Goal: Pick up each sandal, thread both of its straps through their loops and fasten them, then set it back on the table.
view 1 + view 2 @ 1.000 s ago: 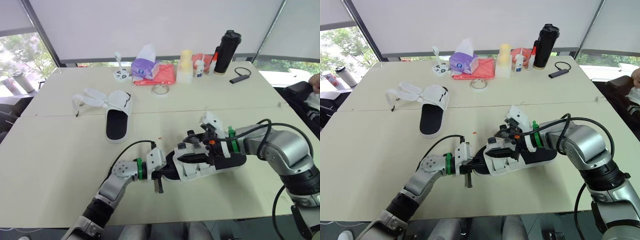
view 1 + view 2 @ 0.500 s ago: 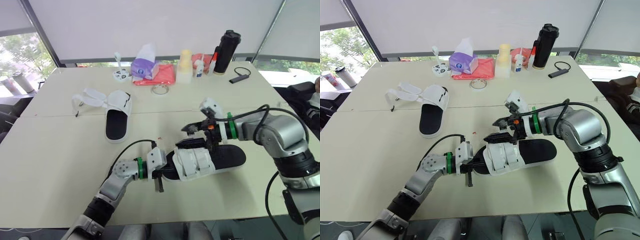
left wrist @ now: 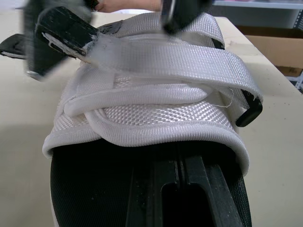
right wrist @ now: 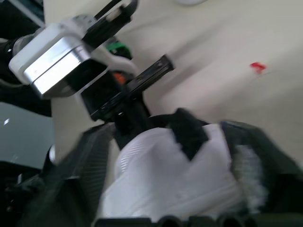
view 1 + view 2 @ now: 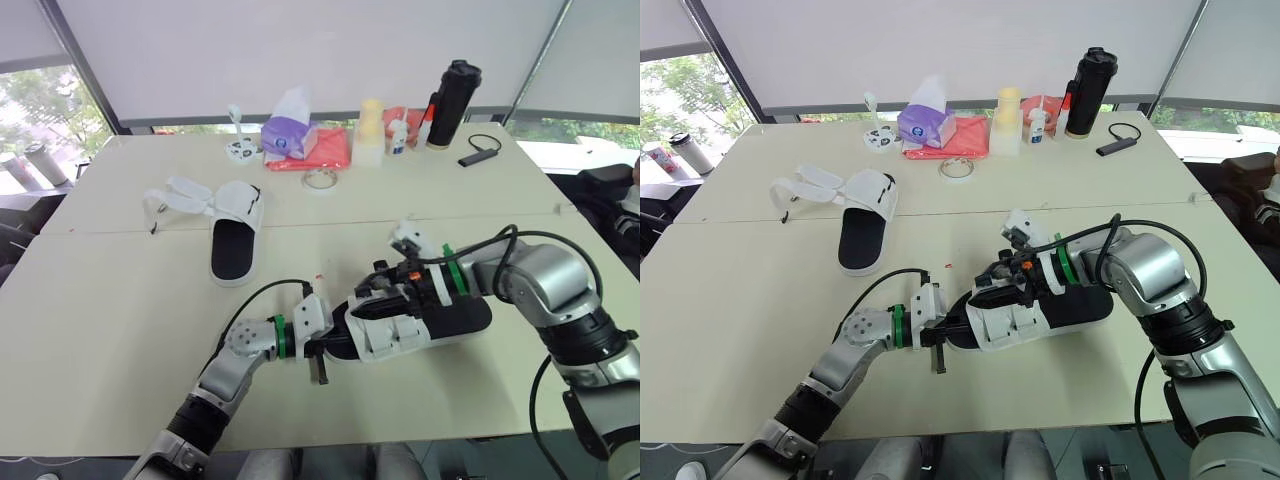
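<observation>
Fastening of the near sandal (image 5: 410,325) looks nearly finished on the table (image 5: 120,300), left tool (image 5: 318,352) pressing on its toe, right tool (image 5: 385,290), grip unclear, at its straps, while the second sandal (image 5: 235,225) waits unfastened well apart.

Sandals: 2, i.e. near sandal (image 5: 400,338) and far sandal (image 5: 236,240).
Straps (image 3: 156,56) across near sandal's upper: 2.
Pincers: 2, i.e. left pincer (image 5: 322,355) and right pincer (image 5: 385,290).
Black flask (image 5: 455,100): 1.
Tissue pack (image 5: 288,132), purple: 1.
Flat red bag (image 5: 328,150): 1.
Tape ring (image 5: 320,179): 1.
Pale cup stack (image 5: 371,132): 1; no. of cups in it can't be told.
Sm. bottles (image 5: 400,137): 2.
Black dongle (image 5: 478,155) w/ cable: 1.
Sm. white holder (image 5: 242,150) w/ upright stick: 1.
Red speck (image 5: 319,277): 1.
Surface (image 5: 120,330): 1, w/ 1 seam across it.
</observation>
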`<state>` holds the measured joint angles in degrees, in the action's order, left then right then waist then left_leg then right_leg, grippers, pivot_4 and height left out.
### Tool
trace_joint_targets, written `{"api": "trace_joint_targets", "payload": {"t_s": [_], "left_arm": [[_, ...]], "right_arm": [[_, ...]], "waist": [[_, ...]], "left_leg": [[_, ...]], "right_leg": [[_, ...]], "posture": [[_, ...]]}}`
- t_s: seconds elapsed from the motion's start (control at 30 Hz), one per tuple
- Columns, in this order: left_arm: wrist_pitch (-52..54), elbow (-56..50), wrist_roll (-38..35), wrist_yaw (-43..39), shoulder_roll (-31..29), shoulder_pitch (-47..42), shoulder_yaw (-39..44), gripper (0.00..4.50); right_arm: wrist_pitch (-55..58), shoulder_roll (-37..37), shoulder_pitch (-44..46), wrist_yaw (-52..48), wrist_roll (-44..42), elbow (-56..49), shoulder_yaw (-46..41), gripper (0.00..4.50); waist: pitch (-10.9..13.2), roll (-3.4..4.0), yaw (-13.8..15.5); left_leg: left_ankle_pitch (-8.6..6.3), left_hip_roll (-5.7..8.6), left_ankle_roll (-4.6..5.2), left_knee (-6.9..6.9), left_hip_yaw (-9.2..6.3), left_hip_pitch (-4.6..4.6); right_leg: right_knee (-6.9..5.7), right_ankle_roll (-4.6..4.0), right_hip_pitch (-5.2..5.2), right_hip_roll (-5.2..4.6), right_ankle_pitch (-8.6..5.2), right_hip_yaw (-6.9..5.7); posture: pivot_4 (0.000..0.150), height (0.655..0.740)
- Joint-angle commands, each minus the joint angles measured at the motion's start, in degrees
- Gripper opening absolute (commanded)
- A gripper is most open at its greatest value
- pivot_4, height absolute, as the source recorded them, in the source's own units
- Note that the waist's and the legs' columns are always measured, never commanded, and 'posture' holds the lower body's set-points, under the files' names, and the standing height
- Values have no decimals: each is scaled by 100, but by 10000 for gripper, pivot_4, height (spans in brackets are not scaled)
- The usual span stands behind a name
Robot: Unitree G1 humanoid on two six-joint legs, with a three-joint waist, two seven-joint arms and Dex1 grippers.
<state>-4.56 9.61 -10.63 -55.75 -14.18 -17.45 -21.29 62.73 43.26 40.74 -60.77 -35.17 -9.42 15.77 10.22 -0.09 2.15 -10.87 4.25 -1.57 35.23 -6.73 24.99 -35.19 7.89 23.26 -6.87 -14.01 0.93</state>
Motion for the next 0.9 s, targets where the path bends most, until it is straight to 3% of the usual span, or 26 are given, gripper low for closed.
{"api": "trace_joint_targets", "payload": {"t_s": [0.03, 0.13, 0.17, 0.7, 0.9], "left_arm": [[96, 171, 192, 94, -33, 118, -38, 0], [94, 170, 192, 92, -33, 120, -40, 0], [99, 171, 190, 93, -33, 121, -37, 0], [130, 205, 211, 143, -39, 141, -29, 0], [140, 214, 209, 129, -62, 129, -56, 0]], "right_arm": [[59, -83, 15, 0, -123, -253, -112, 17499], [121, -133, 18, 23, -133, -263, -158, 2146], [166, -146, 35, 27, -156, -272, -176, 986], [591, 316, 434, -103, -919, -929, -1004, 986], [426, 297, 443, 68, -796, -828, -939, 986]], "waist": [[0, 0, 1], [0, 0, 1], [0, 0, 0], [0, 0, 0], [0, 0, -21]], "left_leg": [[0, 0, 0, 0, 0, 0], [0, 0, 0, 0, 0, 0], [0, 0, 0, 0, 0, 0], [0, -1, 0, 1, 1, 0], [0, -3, 0, -1, 2, 0]], "right_leg": [[0, 0, 0, 0, 0, 0], [0, 0, 0, 0, 0, 0], [0, 0, 0, 0, 0, 0], [-1, 0, 0, 0, 0, 0], [-3, 0, 4, 2, 0, 1]], "posture": [[1500, 7400], [1500, 7400], [1500, 7400], [1500, 7400], [1500, 7400]]}}
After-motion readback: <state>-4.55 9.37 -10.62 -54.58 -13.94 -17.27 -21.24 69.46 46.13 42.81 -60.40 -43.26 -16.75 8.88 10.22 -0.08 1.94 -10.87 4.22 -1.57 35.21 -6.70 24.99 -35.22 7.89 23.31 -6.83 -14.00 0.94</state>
